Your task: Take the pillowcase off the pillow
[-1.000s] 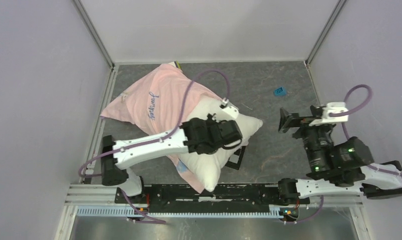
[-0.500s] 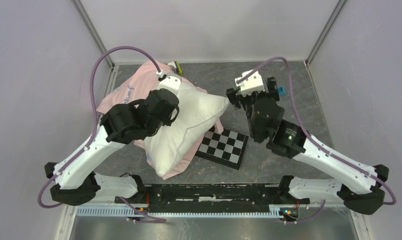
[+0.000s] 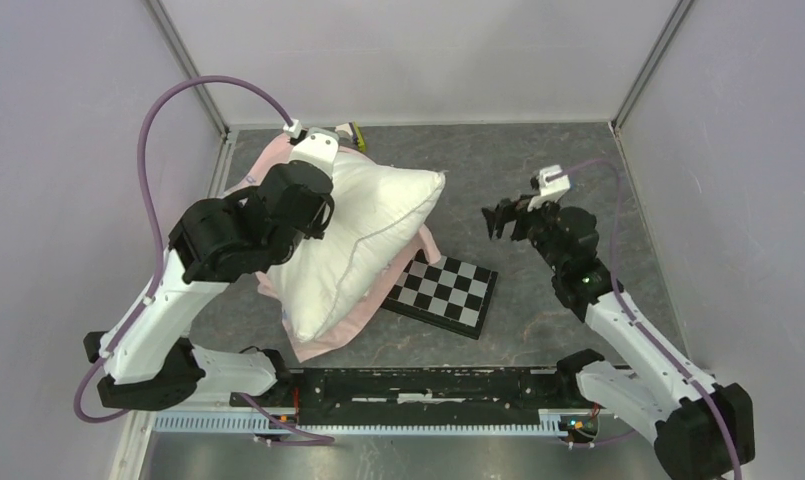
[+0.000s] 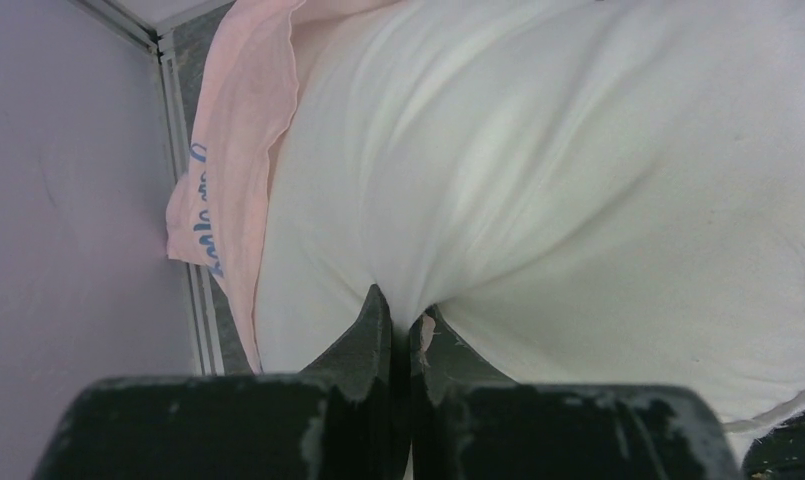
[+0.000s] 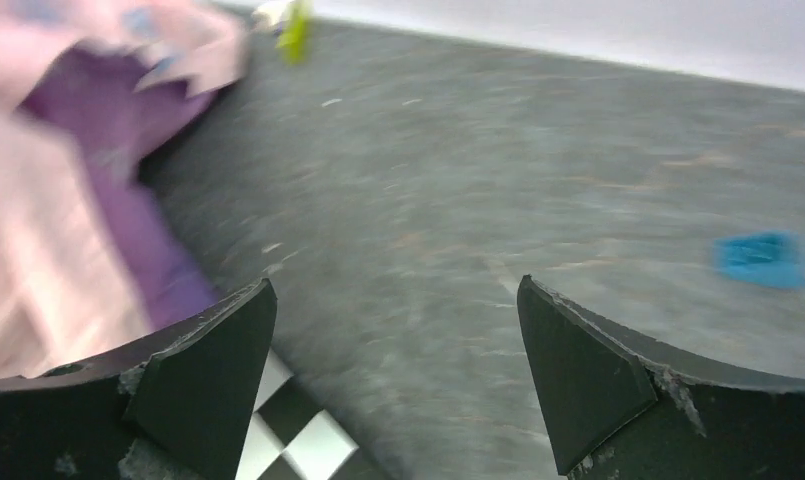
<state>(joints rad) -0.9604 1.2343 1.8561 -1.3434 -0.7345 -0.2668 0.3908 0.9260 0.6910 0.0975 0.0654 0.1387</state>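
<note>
From above, the pillow [image 3: 368, 235] lies just left of the checkered board [image 3: 443, 293], mostly bare, with the pillowcase [image 3: 323, 338] bunched beneath it. The right tool [image 3: 498, 220] hangs beyond the board's far right corner, touching nothing.

The left wrist view shows the left tool [image 4: 403, 318] pinched narrow on the pillow's white cloth, not the pink. A pull would likely drag both together.

The right wrist view shows wide, empty jaws, so the unanchored pillowcase may simply follow the pillow.

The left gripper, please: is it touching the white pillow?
Touching: left wrist view shows the left gripper pinching a fold of the pillow.
</note>
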